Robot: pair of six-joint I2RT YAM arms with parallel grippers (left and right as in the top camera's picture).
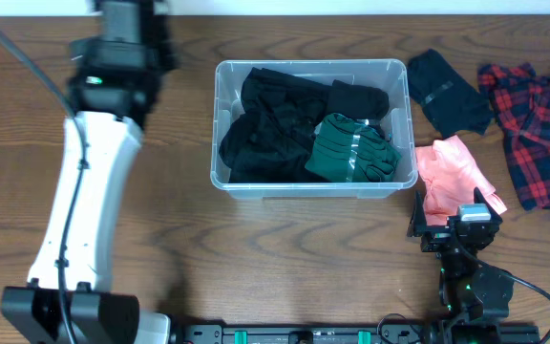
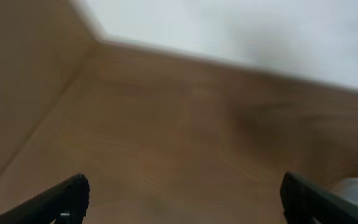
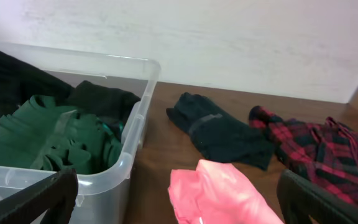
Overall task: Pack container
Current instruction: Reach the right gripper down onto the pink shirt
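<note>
The wooden table (image 1: 285, 258) carries the container (image 1: 313, 188) at its middle, probably so that either arm can reach in. The white left arm (image 1: 84, 191) stretches up the table left of the container. The left gripper (image 2: 185, 199) is spread wide over bare wood with nothing between its fingers, and is moving fast.

Right of the container, a red plaid shirt (image 1: 538, 134), a dark garment (image 1: 447, 91) and a pink garment (image 1: 456, 172) lie loose on the wood, presumably waiting to be packed. Inside the container, black clothes (image 1: 270, 124) fill the left side and a green garment (image 1: 351, 148) lies at the right front.

The right gripper (image 3: 179, 180) is just right of the container's front corner. Its fingers are spread and empty and it faces the pink garment, the likeliest next pick.

The clothes hide the container's floor. The frame edge cuts off the plaid shirt. The left wrist view is blurred, and whether the right gripper touches the pink cloth cannot be told.
</note>
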